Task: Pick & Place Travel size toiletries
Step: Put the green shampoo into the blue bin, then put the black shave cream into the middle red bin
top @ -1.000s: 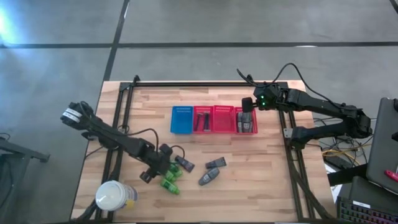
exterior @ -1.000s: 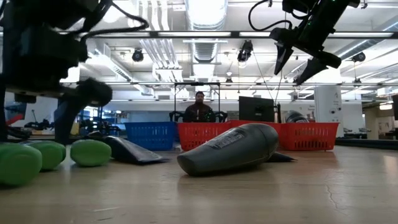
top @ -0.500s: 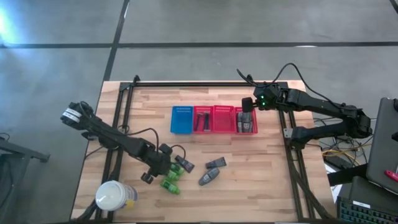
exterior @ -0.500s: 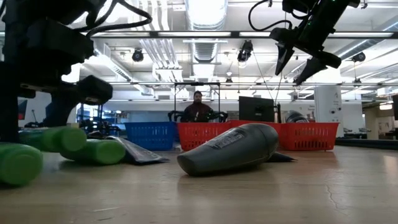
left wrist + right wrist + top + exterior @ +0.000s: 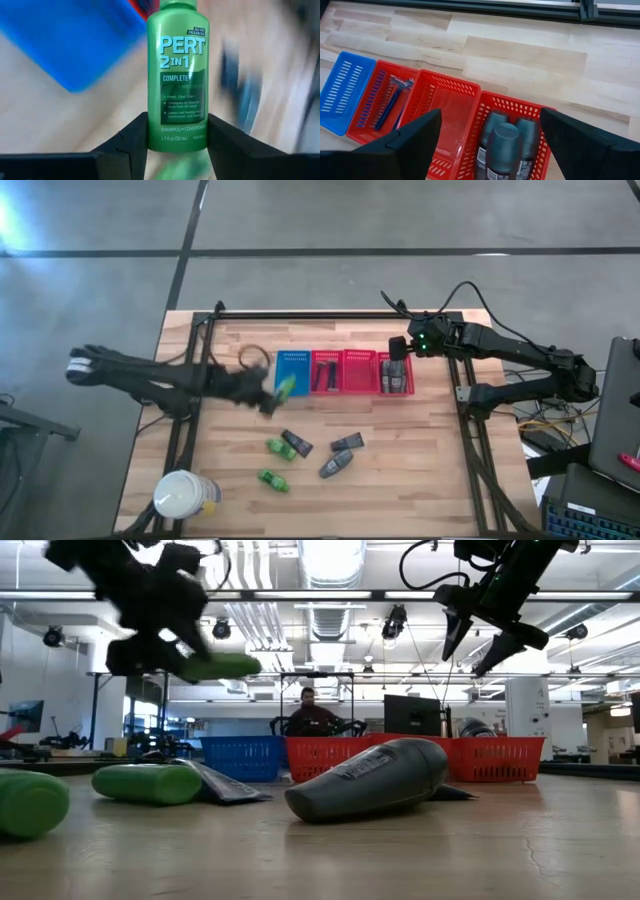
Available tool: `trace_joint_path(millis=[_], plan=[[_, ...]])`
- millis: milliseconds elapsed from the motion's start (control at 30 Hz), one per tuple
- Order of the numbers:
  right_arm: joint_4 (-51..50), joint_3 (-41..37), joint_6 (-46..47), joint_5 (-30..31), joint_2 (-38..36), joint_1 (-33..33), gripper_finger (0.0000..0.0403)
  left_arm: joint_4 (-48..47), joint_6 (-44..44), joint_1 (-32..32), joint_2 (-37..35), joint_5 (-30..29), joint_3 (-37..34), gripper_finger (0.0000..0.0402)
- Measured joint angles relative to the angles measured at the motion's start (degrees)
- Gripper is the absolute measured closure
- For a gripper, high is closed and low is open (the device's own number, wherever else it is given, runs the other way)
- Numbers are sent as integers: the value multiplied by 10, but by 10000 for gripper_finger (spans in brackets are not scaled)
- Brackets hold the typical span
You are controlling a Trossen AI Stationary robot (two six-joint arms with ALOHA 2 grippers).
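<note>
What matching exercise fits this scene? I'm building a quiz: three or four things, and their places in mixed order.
Things:
1. PERT bottle
2. razors
3. grey containers
4. white jar

Places:
A. red basket beside the blue basket
B. table's near left corner
C. between the left hand's fingers
D. red basket below the open right hand

Pairs: 1-C, 2-A, 3-D, 4-B
</note>
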Motion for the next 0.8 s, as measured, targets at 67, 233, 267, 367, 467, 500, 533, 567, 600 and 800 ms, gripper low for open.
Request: trace_joint_path(millis=[67,233,267,367,467,500,533,567,600,800], plan=[[0,0,-2,0,0,0,59,43,-95,54,-8,-7,-15,235],[0,0,-6,0,0,0,41,82,-204,109,24,-11,-35,236],[0,0,-7,0,0,0,40,94,-216,114,36,-11,-35,236],[-1,0,-6,0,0,0,41,155,-241,121,72,-33,-31,236],[-1,0,-6,0,0,0,47,167,-248,128,114,-54,-19,234],[-2,0,-6,0,0,0,49,162,-248,130,127,-55,-16,229],[-2,0,-7,0,0,0,51,161,-248,131,139,-55,-13,222],[-2,0,-7,0,0,0,53,163,-247,131,148,-56,-11,213],[-2,0,-7,0,0,0,55,164,-247,130,156,-55,-8,203],[-6,0,-6,0,0,1,63,165,-244,132,172,-77,4,147]])
